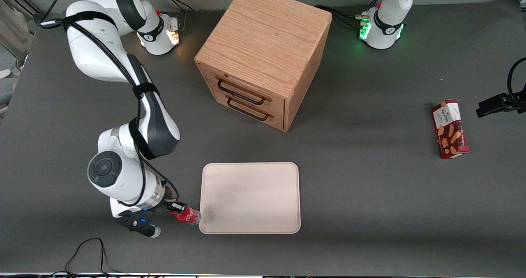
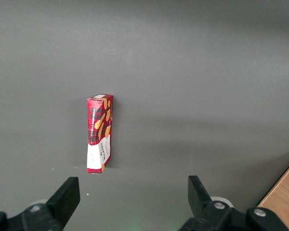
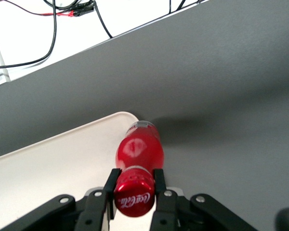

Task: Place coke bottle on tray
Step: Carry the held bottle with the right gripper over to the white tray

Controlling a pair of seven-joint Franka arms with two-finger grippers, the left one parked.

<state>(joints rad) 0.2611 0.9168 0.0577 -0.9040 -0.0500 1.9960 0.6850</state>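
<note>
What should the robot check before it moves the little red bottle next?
1. Tool holding the coke bottle: ok, fingers clamp its neck just below the cap.
2. Bottle over the tray: not ok, it sits at the tray's corner toward the working arm's end, base just at the rim.
3. Room on the tray: ok, its surface is bare.
4. Bottle upright: cannot tell from these views.
5. Drawer cabinet and biscuit box out of the way: ok, both well apart from the tray.
</note>
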